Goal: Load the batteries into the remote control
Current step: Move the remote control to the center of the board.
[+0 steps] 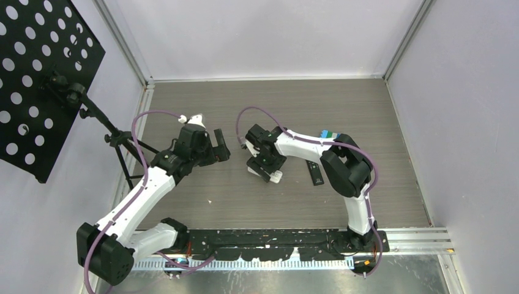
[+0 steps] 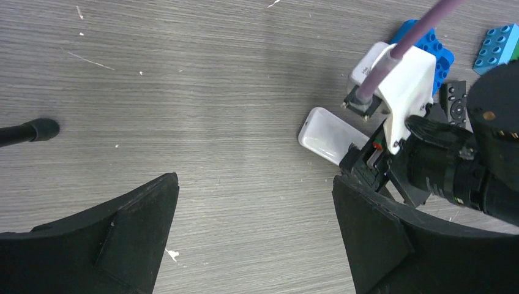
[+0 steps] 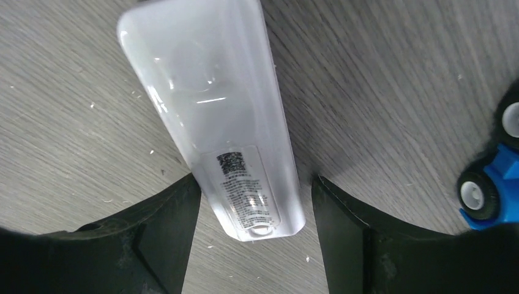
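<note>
While the white remote control (image 3: pixel 208 92) lies back-up on the wood-grain table (image 3: pixel 379 73), its label end toward the wrist camera, the right gripper (image 3: pixel 255 184) straddles that end. Its fingers are spread, one on each side of the body. One looks to be touching or nearly touching the remote's edge, and a sliver of table shows at the other. By my reading it is not pinching yet.

Likely purpose: to pin the body so that the battery cover, which looks shut, can be worked off.

The left gripper (image 2: pixel 255 180) hovers to the left of the white remote, well apart from it, with its fingers wide and nothing between them. It is probably staged to assist.

No batteries show in any view, so I cannot locate them.

A black remote (image 1: pixel 315 173) lies near the white remote's right side, with blue bricks (image 2: pixel 428 46) farther off on that same side.

Loading has not begun.
</note>
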Tool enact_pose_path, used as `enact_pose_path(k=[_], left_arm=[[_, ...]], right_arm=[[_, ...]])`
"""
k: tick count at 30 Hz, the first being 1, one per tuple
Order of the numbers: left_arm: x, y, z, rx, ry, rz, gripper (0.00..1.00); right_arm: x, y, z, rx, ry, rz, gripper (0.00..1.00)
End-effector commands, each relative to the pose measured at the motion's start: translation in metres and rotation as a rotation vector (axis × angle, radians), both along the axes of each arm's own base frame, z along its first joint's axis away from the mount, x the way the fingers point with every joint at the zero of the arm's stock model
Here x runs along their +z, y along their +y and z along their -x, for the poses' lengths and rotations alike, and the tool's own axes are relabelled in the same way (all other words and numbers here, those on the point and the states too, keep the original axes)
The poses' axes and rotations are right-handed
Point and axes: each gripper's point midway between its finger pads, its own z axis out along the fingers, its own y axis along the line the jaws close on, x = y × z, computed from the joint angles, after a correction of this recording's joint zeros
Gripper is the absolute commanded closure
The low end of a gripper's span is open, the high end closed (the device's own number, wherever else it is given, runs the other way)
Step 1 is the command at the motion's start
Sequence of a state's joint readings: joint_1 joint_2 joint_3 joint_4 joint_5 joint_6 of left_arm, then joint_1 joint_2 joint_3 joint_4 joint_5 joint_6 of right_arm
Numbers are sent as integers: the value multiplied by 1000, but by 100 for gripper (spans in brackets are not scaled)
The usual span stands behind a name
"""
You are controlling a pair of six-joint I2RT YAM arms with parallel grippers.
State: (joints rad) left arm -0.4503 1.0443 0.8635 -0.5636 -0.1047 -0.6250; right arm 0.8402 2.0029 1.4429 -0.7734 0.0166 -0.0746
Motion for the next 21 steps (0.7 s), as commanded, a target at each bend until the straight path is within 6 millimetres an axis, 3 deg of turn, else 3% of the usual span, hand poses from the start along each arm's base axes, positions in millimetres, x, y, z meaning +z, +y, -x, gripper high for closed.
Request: enact_pose_path(k=[1, 4, 6, 8, 10, 14, 19, 21], left_arm=[[24, 2, -4, 4, -59, 13, 0], [24, 2, -4, 2, -60, 11, 0], [25, 1, -4, -1, -60, 14, 0], [26, 0, -4, -7, -59, 18, 0], [27, -4, -3, -25, -57, 30, 0], [29, -8, -3, -40, -56, 43, 0], [25, -2, -2, -12, -24, 16, 0], [24, -2, -2, -8, -19, 18, 0]], right_arm=[[4, 4, 2, -49, 71, -30, 29], [3, 3, 2, -60, 97, -35, 43], [4, 1, 1, -73, 97, -37, 60], [5, -3, -1, -92, 77, -30, 66], [9, -10, -3, -119, 42, -19, 67], [25, -43, -22, -313, -135, 35, 68], [23, -84, -8, -510, -171, 37, 68], [18, -88, 0, -530, -145, 13, 67]])
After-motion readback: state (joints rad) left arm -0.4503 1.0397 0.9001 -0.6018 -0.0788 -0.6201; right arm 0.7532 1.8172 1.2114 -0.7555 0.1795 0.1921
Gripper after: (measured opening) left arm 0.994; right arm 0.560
